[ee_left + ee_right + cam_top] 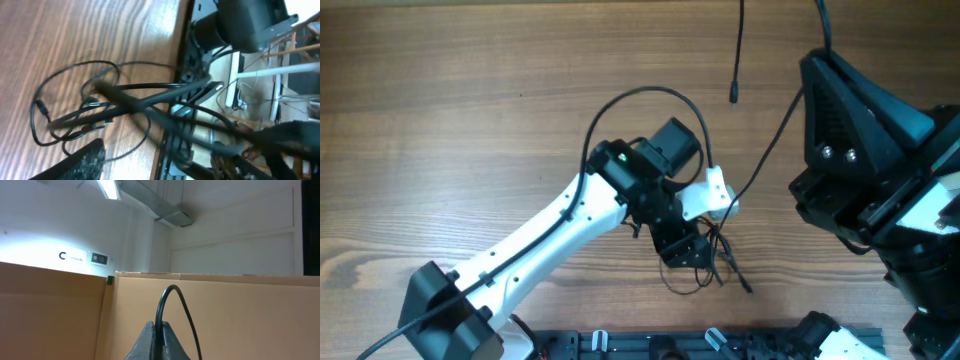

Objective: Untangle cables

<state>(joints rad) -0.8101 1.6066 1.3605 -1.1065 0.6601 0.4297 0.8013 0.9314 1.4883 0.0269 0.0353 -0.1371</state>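
Note:
The thin black cables hang in a tangle (705,262) above the wooden table just right of my left gripper (682,245). One strand (770,150) runs from the tangle up and right toward my raised right arm. A plug tip (734,95) hangs on another strand from the top edge. In the left wrist view the tangle (90,110) hangs in loose loops ahead of one dark finger (85,160); blurred strands cross close to the camera, and the jaws look open. My right gripper (161,330) points upward, shut on a thin cable (167,297) that loops over its tips.
The right arm (865,150) is large and high at the right. The left arm's own thicker black cable (640,95) loops above its wrist. A black rail (620,345) runs along the table's near edge. Brown board walls (240,315) stand behind.

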